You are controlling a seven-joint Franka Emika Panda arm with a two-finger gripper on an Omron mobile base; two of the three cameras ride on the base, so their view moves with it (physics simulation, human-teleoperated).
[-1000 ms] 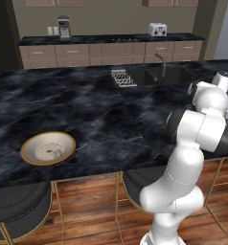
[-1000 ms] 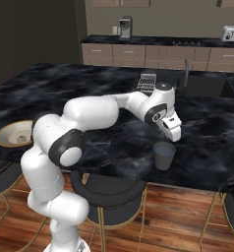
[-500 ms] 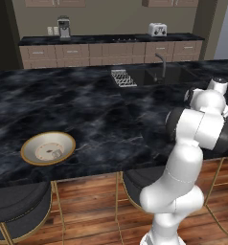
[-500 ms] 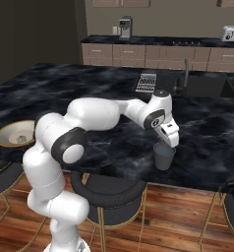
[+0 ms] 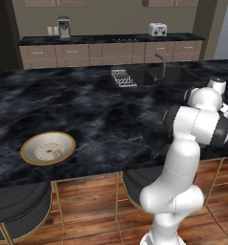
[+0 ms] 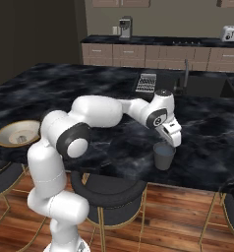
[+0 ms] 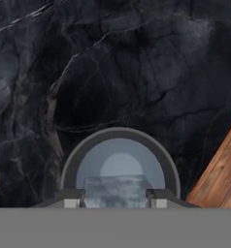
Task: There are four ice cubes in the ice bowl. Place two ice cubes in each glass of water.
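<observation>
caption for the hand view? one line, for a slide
Gripper holding an ice cube directly over the open glass of water on the black marble counter, wood floor at right.

A black marble counter point(image 5: 87, 110) is spanning the foreground, with a dish rack point(image 5: 123, 78) sitting beside a sink point(image 5: 164, 76) and faucet point(image 5: 160, 61). A coffee maker point(image 5: 63, 27) and toaster point(image 5: 157, 29) are standing on the back counter. Stools point(image 6: 114, 189) are standing on the wood floor point(image 5: 96, 210).
</observation>
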